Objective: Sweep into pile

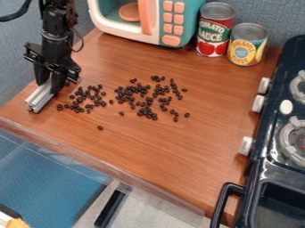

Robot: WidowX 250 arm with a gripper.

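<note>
At the upper left of the camera view the black gripper (50, 84) hangs down over the table's left edge. It is shut on a pale metal bar (39, 98), which rests low on the wooden surface (161, 151). Dark round beans lie to the right of the bar: a smaller cluster (88, 98) close by and a wider scatter (146, 95) near the middle. A few single beans lie apart, one of them a lone bean (100, 128) toward the front.
A toy microwave (202, 9) stands at the back, with a tomato sauce can (215, 29) and a pineapple can (246, 44) to its right. The dark toy stove (262, 164) borders the right side. A clear rim (107, 165) runs along the front edge.
</note>
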